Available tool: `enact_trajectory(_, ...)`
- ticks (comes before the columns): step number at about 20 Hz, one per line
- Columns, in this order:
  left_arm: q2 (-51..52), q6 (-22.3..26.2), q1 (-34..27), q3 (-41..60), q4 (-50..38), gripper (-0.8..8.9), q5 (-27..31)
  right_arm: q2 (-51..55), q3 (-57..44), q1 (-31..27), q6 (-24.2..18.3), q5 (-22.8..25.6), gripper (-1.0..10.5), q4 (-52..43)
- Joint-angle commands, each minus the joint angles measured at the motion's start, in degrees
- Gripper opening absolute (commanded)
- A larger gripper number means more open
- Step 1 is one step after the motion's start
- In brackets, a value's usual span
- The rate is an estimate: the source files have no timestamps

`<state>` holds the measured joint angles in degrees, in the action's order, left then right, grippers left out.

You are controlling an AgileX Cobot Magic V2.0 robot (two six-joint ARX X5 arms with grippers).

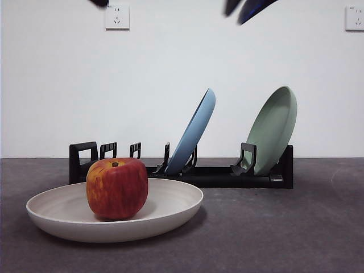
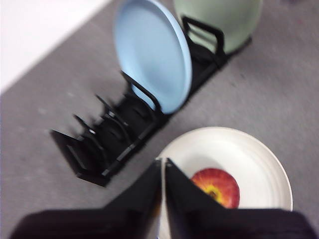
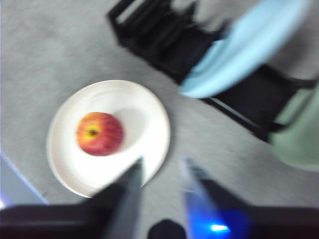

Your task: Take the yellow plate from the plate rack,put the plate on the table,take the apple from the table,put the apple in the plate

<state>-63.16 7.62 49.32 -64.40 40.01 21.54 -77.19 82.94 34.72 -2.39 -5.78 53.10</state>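
Observation:
The yellow plate (image 1: 165, 213) lies flat on the table (image 1: 284, 227), in front of the plate rack's left end. Inside it sits the red apple (image 1: 117, 188), stem up. Both show from above in the wrist views: plate (image 2: 249, 154) with apple (image 2: 217, 186), and plate (image 3: 139, 112) with apple (image 3: 99, 133). The black plate rack (image 1: 216, 173) stands behind. My left gripper (image 2: 163, 164) hangs high above the plate's edge, shut and holding nothing. My right gripper (image 3: 162, 167) is also high above the table, open and holding nothing. In the front view only dark tips (image 1: 247, 8) show at the top.
A light blue plate (image 1: 193, 133) and a pale green plate (image 1: 276, 128) lean upright in the rack. The blue plate (image 2: 152, 52) stands nearest the rack's vacant slots (image 2: 107, 129). A white wall with sockets (image 1: 116, 17) rises behind.

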Motion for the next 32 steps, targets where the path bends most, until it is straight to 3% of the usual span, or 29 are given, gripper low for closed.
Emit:
enact_trajectory(1, -1.01, 4.09, -6.34, 0.17, 0.33, -0.10, -7.23, 2.12, 0.15, -3.45, -0.70, 0.15, -0.2, 1.36)
enact_trajectory(7, -1.03, 1.97, -25.59, 0.20, -1.92, -0.09, -20.35, 8.72, -0.70, -13.35, -0.74, 0.15, -0.2, 2.43)
enact_trajectory(10, -0.07, -0.87, -30.77, 0.31, -3.52, -0.09, -25.22, 12.92, -4.02, -16.50, -0.76, 0.13, -0.2, -0.39)
enact_trajectory(16, 8.76, -3.34, -31.41, 4.57, -10.71, -0.09, -24.61, 24.76, -18.51, -17.46, 0.33, 0.15, -0.2, -13.20)
enact_trajectory(24, 28.15, -6.19, -31.41, 28.87, -23.08, -0.09, -22.60, 41.90, -44.87, -17.40, 7.74, 0.17, -0.2, -30.80)
enact_trajectory(32, 34.29, -6.38, -31.41, 34.14, -25.40, -0.09, -21.68, 45.68, -49.37, -17.42, 9.18, 3.50, 0.0, -32.09)
